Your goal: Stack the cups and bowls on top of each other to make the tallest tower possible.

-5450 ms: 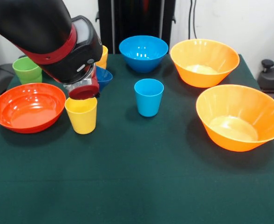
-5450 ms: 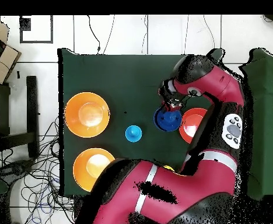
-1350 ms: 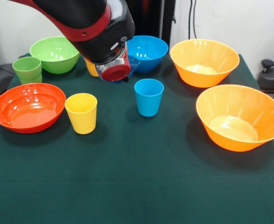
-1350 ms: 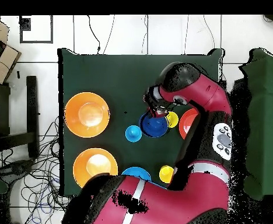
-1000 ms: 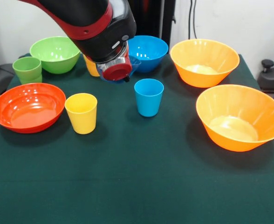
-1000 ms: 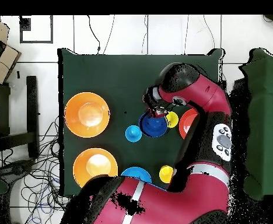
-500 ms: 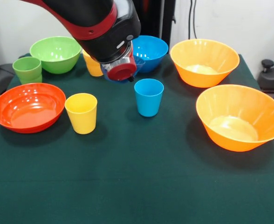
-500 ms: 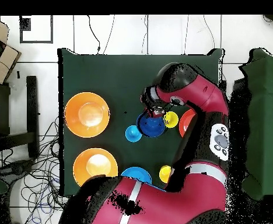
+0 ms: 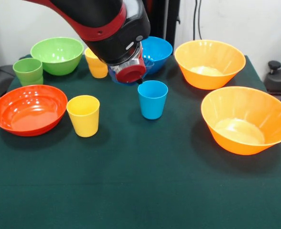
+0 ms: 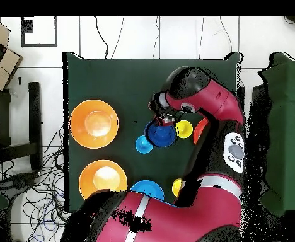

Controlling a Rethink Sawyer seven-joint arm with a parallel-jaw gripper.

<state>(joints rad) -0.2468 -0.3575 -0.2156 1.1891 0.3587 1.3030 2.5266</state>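
My gripper (image 9: 129,76) is shut on the rim of the small dark blue bowl (image 10: 161,133) and holds it off the table, just beside and above the light blue cup (image 9: 152,99). In the front view the arm hides most of that bowl. One yellow cup (image 9: 83,115) stands next to the red-orange bowl (image 9: 28,109). A second yellow cup (image 9: 96,64) stands behind the arm. At the far left are the green cup (image 9: 27,71) and the green bowl (image 9: 57,55). No tower shows.
The medium light blue bowl (image 9: 157,50) sits at the back, partly behind the arm. Two large orange bowls (image 9: 209,62) (image 9: 245,119) fill the right side. The table (image 9: 140,191) is covered with a dark green cloth.
The arm has carried the dark blue bowl from beside the red-orange bowl rightward in the front view to the light blue cup. The green bowl and the back yellow cup are now uncovered.
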